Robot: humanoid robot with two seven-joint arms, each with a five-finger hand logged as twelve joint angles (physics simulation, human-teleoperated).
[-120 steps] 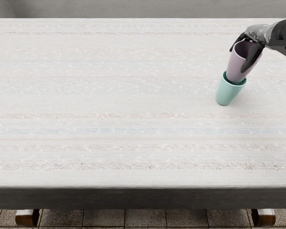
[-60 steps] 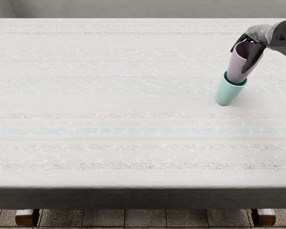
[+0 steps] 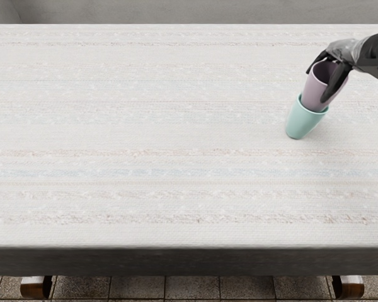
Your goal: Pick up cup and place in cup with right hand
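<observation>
The right hand [image 3: 328, 70] grips the mauve cup [image 3: 314, 92] near its rim, dark fingers [image 3: 334, 84] pressed around the wall. Below the hand, the mauve cup's lower end sits inside the mouth of the mint-green cup [image 3: 303, 122], which stands on the pale striped cloth [image 3: 151, 135].

Right hand [image 3: 332, 72], its arm entering from the right edge, grasps a mauve cup [image 3: 315, 90] near its rim; the cup's base sits inside the mouth of a mint-green cup [image 3: 302, 122] on the cloth-covered table [image 3: 145, 132].
</observation>
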